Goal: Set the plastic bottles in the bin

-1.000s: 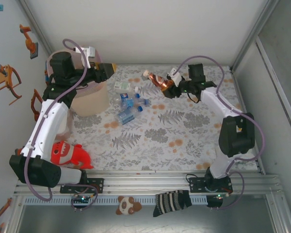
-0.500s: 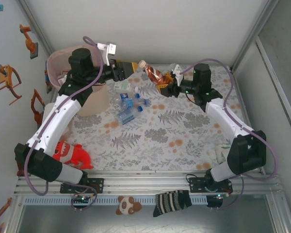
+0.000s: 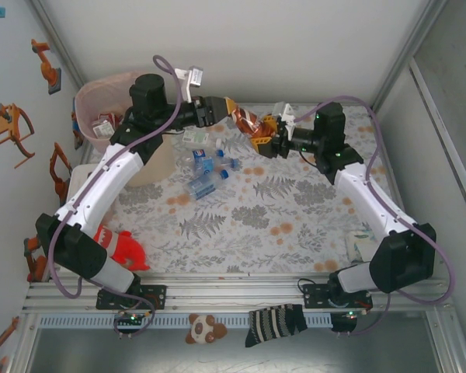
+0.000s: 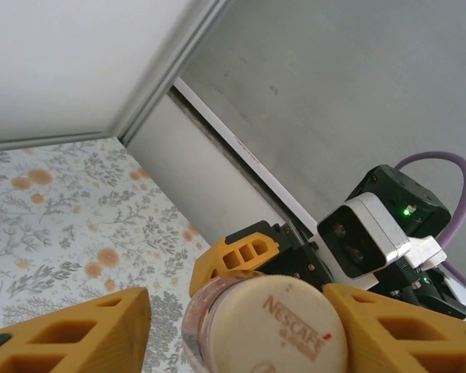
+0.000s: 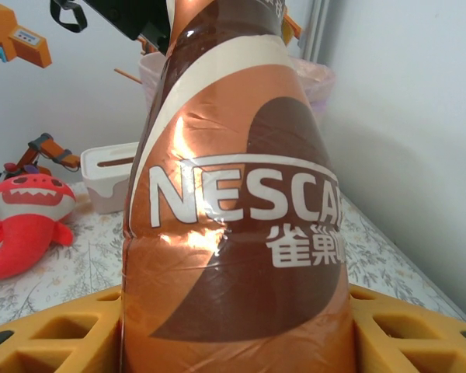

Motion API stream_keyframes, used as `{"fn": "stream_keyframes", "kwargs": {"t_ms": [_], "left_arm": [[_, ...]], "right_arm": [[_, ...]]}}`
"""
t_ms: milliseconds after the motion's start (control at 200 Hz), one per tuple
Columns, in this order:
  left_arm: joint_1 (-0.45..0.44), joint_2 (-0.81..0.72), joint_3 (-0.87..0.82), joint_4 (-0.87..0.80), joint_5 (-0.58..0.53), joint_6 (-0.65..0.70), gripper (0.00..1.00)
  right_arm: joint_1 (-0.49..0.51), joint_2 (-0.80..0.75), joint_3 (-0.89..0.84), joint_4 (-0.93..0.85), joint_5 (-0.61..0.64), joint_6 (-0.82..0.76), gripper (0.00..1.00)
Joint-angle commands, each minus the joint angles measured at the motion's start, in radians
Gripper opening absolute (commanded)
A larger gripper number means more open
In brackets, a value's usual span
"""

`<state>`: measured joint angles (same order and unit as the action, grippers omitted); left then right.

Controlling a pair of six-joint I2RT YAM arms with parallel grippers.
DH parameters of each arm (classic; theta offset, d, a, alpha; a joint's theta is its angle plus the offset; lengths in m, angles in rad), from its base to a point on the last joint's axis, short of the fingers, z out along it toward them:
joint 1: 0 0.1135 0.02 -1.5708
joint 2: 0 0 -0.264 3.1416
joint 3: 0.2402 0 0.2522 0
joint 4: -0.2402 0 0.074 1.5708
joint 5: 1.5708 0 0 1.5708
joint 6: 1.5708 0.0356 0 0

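Note:
A brown and orange Nescafe plastic bottle (image 3: pixel 245 123) hangs in the air over the back of the table, with my right gripper (image 3: pixel 264 137) shut on its body (image 5: pixel 233 225). Its cream cap (image 4: pixel 283 326) sits between the yellow fingers of my left gripper (image 3: pixel 224 109), which is open: one finger is at the cap's edge, and a gap shows beside the other finger (image 4: pixel 78 334). Several clear bottles with blue caps (image 3: pixel 206 167) lie on the patterned cloth. The beige bin (image 3: pixel 89 95) with its pink bag stands at the back left, holding some bottles (image 3: pixel 105 124).
A red toy shark (image 3: pixel 113 245) lies at the front left beside my left arm. A white box (image 5: pixel 113 175) stands near the bin. The enclosure's back wall and metal frame run close behind both grippers. A sock and a plush toy lie below the front rail.
My left arm swung from over the bin to the right until its fingers came around the bottle's cap. My right arm carried the bottle slightly left and toward the back.

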<state>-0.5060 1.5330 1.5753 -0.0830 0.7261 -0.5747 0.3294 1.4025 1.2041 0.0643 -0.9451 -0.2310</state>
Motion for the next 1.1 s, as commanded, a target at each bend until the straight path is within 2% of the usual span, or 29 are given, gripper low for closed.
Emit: {"fn": "stream_keyframes", "kwargs": {"t_ms": [0,456,516,681,761,906,1097], "left_arm": [[-0.008,-0.001,0.033,0.021,0.009,-0.008,0.54],[-0.009,-0.037,0.005,0.012,0.0,0.021,0.32],[-0.009,-0.038,0.006,0.01,-0.009,0.028,0.3],[-0.004,-0.041,0.02,-0.018,-0.033,0.067,0.27],[0.006,-0.048,0.034,-0.052,-0.051,0.097,0.26],[0.041,-0.061,0.077,-0.131,-0.092,0.169,0.26],[0.113,-0.086,0.146,-0.272,-0.19,0.298,0.26]], "right_arm": [[0.009,-0.031,-0.006,0.004,-0.021,0.007,0.47],[0.025,-0.046,-0.014,-0.011,0.029,0.013,0.48],[0.028,-0.048,-0.012,-0.017,0.035,0.013,0.5],[0.03,-0.05,-0.003,-0.041,0.054,0.012,0.68],[0.03,-0.058,-0.003,-0.061,0.067,0.009,0.73],[0.03,-0.088,-0.008,-0.107,0.103,-0.019,0.78],[0.03,-0.116,-0.014,-0.171,0.141,-0.067,0.78]]}}
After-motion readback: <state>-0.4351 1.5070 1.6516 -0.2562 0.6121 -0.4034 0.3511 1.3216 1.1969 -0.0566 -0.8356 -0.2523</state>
